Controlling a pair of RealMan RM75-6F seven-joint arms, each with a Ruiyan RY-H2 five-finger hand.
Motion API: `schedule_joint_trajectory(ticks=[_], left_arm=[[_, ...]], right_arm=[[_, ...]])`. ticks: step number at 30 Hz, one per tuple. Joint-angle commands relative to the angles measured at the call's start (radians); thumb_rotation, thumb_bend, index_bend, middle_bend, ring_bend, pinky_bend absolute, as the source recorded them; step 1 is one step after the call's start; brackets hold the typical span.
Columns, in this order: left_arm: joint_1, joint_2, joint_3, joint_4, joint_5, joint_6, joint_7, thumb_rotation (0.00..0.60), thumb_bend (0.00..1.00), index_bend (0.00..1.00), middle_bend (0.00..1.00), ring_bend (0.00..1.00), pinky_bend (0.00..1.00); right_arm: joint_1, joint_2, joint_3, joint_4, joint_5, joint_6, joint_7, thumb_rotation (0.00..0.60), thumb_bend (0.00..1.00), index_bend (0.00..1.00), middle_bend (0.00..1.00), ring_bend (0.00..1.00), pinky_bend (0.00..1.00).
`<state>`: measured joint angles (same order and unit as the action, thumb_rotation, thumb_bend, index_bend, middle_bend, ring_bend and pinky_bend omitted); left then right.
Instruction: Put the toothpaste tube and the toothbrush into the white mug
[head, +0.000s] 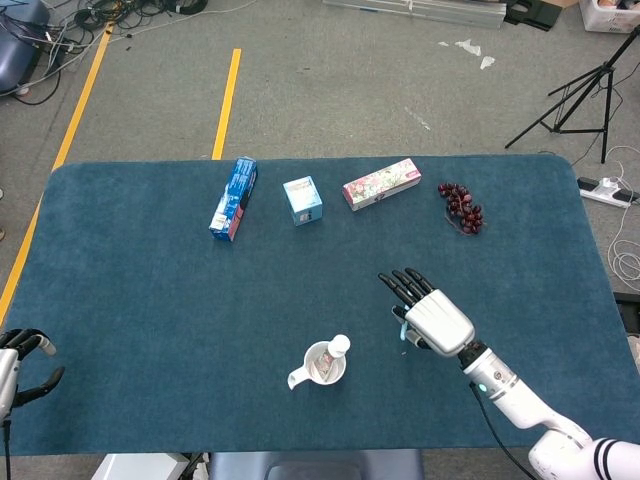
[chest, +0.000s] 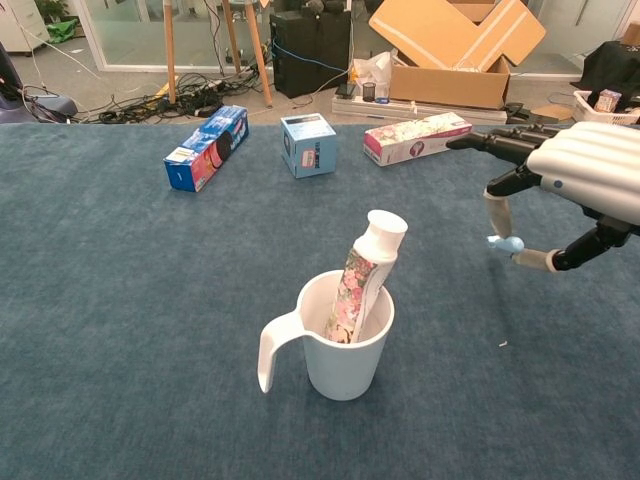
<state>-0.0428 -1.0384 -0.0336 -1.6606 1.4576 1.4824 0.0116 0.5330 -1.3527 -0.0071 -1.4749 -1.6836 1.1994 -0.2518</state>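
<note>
The white mug (chest: 345, 350) stands near the table's front edge, its handle to the left, and shows from above as the mug (head: 322, 366) in the head view. The flowered toothpaste tube (chest: 365, 275) leans inside it, white cap up. To the right of the mug and above the cloth, my right hand (chest: 575, 180) pinches the light blue toothbrush (chest: 505, 243) under its palm, the other fingers stretched out. The head view shows that right hand (head: 432, 320) hiding most of the brush. My left hand (head: 15, 365) hovers at the front left corner, holding nothing.
Along the far side lie a blue box (head: 233, 198), a small light blue box (head: 302, 200), a flowered long box (head: 381, 184) and a bunch of dark grapes (head: 462, 208). The blue cloth table (head: 150, 300) is bare around the mug.
</note>
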Motion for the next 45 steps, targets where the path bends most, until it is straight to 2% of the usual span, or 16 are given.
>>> schedule_joint_trajectory(ticks=[1,9,25,35,45], left_arm=[[0.000,0.000,0.000,0.000,0.000,0.000,0.000,0.600,0.25,0.51,0.40,0.31,0.33],[0.000,-0.001,0.000,0.000,0.000,0.001,0.001,0.600,0.25,0.51,0.40,0.31,0.33],[-0.003,-0.006,0.001,0.002,-0.004,-0.006,0.011,0.600,0.25,0.51,0.40,0.31,0.33],[-0.002,-0.004,0.001,0.001,-0.003,-0.005,0.007,0.600,0.25,0.51,0.40,0.31,0.33],[-0.001,-0.003,0.001,0.000,-0.002,-0.002,0.005,0.600,0.25,0.51,0.40,0.31,0.33]], right_arm=[[-0.001,0.006,0.004,-0.009,-0.002,0.006,0.002,0.600,0.21,0.58,0.02,0.00,0.11],[-0.002,0.042,0.024,-0.066,-0.009,0.030,-0.001,0.600,0.21,0.58,0.02,0.00,0.11],[0.020,0.157,0.099,-0.303,-0.024,0.070,0.031,0.600,0.21,0.58,0.03,0.00,0.11],[0.048,0.165,0.129,-0.408,-0.024,0.052,0.084,0.600,0.21,0.58,0.04,0.00,0.11],[0.071,0.164,0.136,-0.475,-0.008,0.017,0.180,0.600,0.21,0.58,0.05,0.00,0.11]])
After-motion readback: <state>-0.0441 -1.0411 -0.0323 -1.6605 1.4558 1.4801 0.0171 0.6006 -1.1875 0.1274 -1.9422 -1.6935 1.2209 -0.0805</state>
